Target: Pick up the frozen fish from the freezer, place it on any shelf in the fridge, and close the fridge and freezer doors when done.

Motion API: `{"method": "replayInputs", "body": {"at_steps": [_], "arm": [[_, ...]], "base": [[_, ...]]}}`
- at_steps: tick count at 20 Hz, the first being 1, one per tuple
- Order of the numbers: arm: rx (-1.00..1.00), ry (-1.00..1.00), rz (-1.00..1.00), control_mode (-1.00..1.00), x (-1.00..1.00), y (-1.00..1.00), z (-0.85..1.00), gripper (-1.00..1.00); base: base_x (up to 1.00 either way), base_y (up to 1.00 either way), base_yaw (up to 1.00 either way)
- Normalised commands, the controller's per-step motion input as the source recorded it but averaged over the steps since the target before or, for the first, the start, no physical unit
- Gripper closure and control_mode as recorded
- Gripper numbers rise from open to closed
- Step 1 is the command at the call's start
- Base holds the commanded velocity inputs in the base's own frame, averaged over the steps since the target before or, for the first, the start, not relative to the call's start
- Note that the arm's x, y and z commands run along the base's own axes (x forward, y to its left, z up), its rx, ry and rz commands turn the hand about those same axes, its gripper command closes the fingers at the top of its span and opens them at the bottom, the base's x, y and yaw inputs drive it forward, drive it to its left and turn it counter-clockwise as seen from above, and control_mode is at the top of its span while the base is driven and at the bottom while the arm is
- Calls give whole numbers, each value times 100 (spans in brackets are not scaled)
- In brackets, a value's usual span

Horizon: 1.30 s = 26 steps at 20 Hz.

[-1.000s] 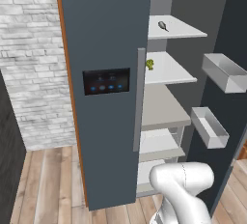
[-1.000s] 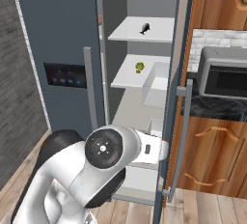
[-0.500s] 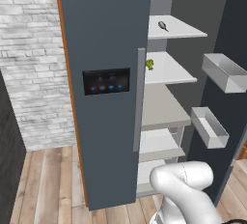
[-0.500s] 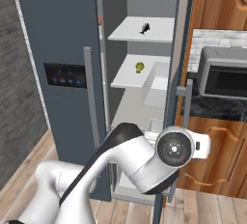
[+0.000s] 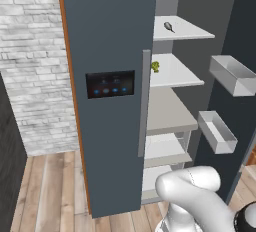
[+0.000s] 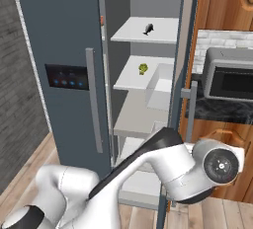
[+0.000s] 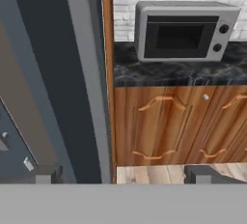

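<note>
Pincer (image 7: pixel 123 174) spread, level — facing microwave (image 7: pixel 185 30) beside the open fridge door (image 7: pixel 72 73)

The frozen fish (image 5: pixel 169 26) is too small for detail.

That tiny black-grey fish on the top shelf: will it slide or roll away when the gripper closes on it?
The tiny black-grey fish probably keeps its shape, as it looks like a rigid figure. It is likely light, being so small on the broad pale grey shelf, so a nudge may skid it. Its thin tail looks hard to pinch; the oval body seems safer.
</note>
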Motion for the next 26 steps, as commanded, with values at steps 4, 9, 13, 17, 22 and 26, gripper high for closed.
{"method": "replayInputs", "body": {"at_steps": [4,9,13,17,22,26], "arm": [[3,0,0,-100,35,-36,0,-100],[0,0,0,-100,40,-6,-17,-100],[0,0,0,-100,59,0,-26,-100],[1,0,0,-100,70,-13,-10,-100],[6,0,1,-100,51,-1,0,-100],[12,0,9,-100,34,31,0,-100]], "base": [[0,0,0],[0,0,0],[0,0,0],[0,0,0],[0,0,0],[0,0,0]]}}
